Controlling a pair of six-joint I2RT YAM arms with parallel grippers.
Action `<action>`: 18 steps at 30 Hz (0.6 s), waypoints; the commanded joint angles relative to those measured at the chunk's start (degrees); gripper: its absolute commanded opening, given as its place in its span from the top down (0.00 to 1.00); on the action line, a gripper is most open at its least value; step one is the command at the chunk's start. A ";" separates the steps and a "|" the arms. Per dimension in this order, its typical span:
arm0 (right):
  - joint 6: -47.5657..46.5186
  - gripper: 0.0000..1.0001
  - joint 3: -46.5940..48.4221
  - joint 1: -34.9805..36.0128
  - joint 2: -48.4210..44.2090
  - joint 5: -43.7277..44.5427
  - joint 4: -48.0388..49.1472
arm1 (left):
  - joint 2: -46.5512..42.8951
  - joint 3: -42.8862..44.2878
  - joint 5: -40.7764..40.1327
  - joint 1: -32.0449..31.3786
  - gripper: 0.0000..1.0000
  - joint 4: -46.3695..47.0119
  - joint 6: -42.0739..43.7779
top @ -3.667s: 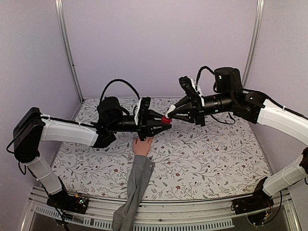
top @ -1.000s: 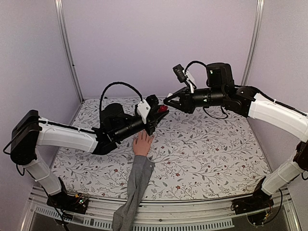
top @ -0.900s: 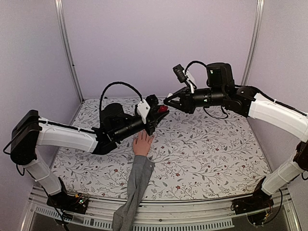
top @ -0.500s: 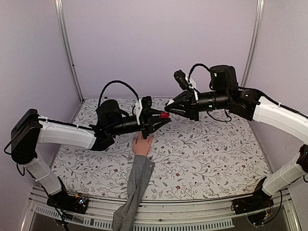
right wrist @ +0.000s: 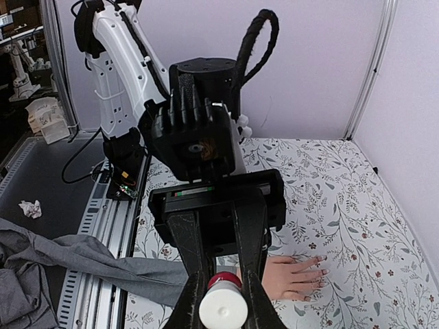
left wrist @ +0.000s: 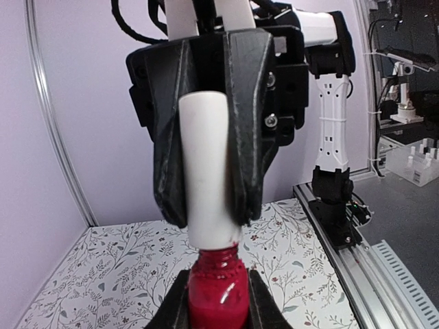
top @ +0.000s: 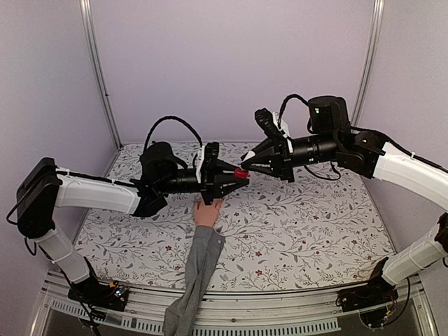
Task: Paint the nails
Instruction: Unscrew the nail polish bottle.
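Painting seems not yet begun: the left end effector point(top: 238, 176) clenches the red polish bottle point(left wrist: 217, 291), the right end effector point(top: 249, 164) grips its white cap point(left wrist: 204, 171), seemingly still seated, and the nails point(right wrist: 321, 271) look unpainted on the mannequin hand point(top: 208, 212) lying mid-tabletop point(top: 315, 224) below.

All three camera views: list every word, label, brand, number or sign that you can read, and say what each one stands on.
No text can be read in any view.
red polish bottle: no label shows.
white cap: plain, no print.
floral table cover: leaf pattern only, no writing.
clutter beyond the table: too small and blurred to read.
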 commanded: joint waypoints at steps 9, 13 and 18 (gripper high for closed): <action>-3.08 1.00 -0.55 0.17 -2.27 -1.47 3.30 | 1.67 1.30 4.78 -0.67 1.00 -1.26 -0.26; -3.99 1.00 -0.65 0.17 -2.89 -1.25 3.21 | 1.88 1.56 5.07 -0.59 1.00 -1.39 -0.46; -4.02 1.00 -0.32 0.17 -2.31 -1.25 2.63 | 1.88 1.95 4.99 -0.58 1.00 -1.75 -0.21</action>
